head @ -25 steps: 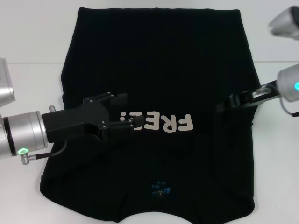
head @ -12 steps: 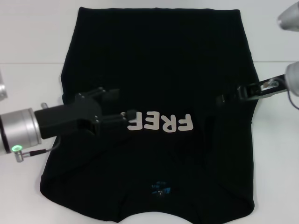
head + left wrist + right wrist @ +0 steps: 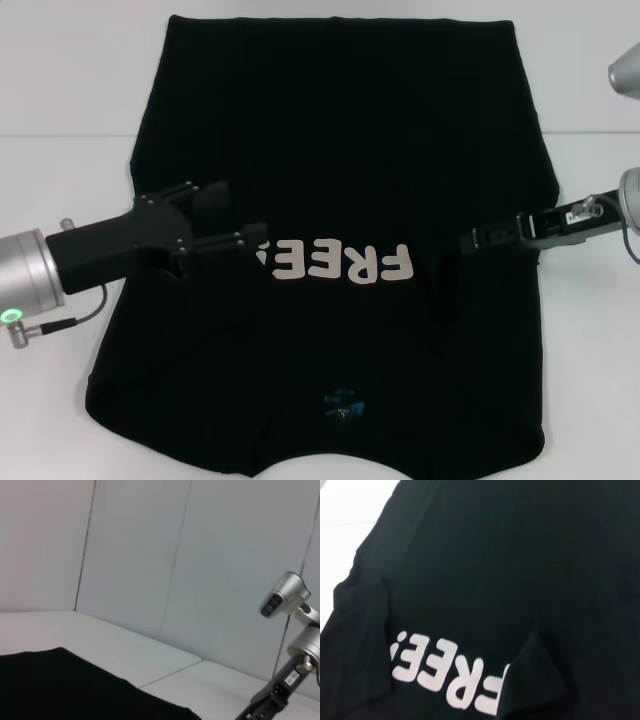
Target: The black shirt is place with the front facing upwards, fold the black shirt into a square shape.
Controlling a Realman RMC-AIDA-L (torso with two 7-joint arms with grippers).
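Note:
The black shirt (image 3: 340, 140) lies flat on the white table (image 3: 60, 190), pale "FREE!" lettering (image 3: 340, 262) up and blue neck label (image 3: 343, 408) near the front edge. Both sleeves are folded inward, seen as a flap (image 3: 360, 605) and another flap (image 3: 535, 670) in the right wrist view. My left gripper (image 3: 235, 215) hovers over the shirt's left part, just left of the lettering, open and holding nothing. My right gripper (image 3: 472, 240) is over the shirt's right part, beside the lettering's other end. It also shows in the left wrist view as the right gripper (image 3: 262, 710), past the shirt's edge (image 3: 75, 690).
White table surface borders the shirt on the left (image 3: 50, 400) and right (image 3: 600, 380). A pale panelled wall (image 3: 150, 555) stands behind the table. My silver left forearm (image 3: 25, 280) reaches in from the left edge.
My left gripper has drawn back to the left, uncovering the lettering's left end. My right gripper has moved slightly lower in view, its arm pulling toward the right edge.

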